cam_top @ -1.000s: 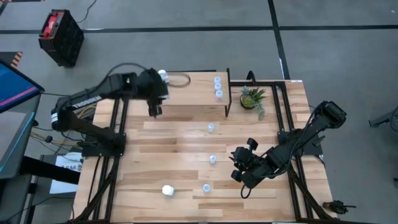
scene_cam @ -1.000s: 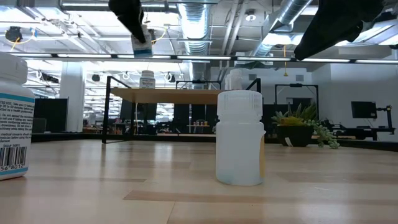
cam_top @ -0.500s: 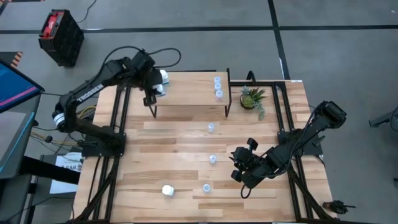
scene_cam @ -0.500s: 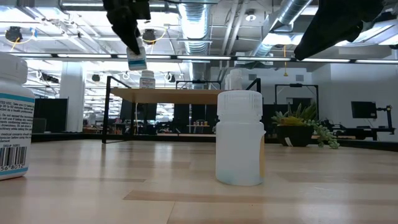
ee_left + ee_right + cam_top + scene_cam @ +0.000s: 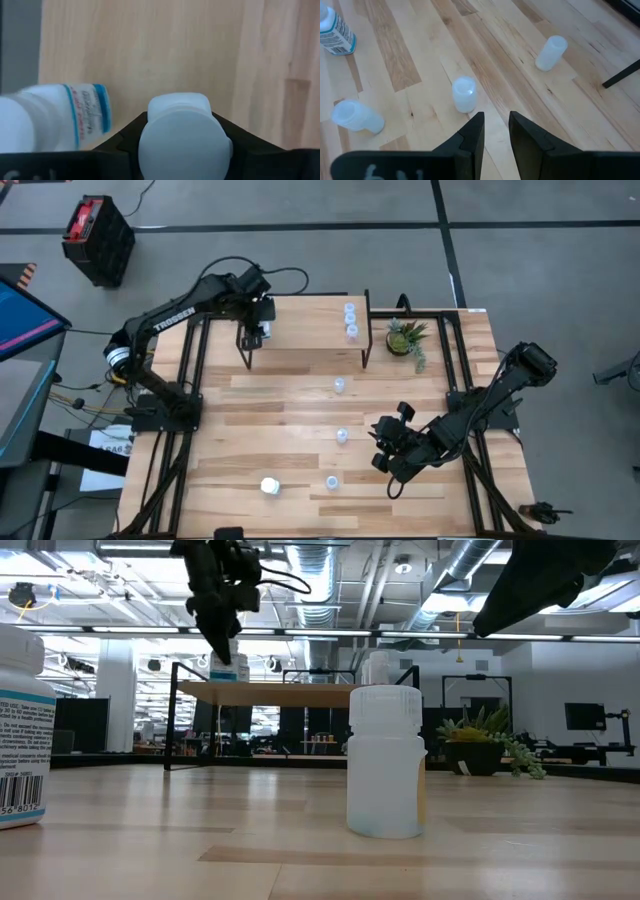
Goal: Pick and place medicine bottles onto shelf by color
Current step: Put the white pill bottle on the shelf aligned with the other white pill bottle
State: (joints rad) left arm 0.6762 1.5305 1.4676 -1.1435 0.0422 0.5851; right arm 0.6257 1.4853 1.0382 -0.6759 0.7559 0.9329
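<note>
Shelf point(image 5: 305, 320) corner, white bottle point(image 5: 182, 135) between left end effector point(image 5: 256, 328) fingers.

An open-plan robotics lab or industrial workspace. Exposed silver ducts point(image 5: 310, 580) and pipes run under a bare ceiling with strip lights, and the floor point(image 5: 300, 220) is grey concrete marked with dark lines. The slatted wooden bench point(image 5: 290, 430) sits in a black metal frame, and further desks and monitors point(image 5: 585, 716) stand beyond its far edge.
</note>
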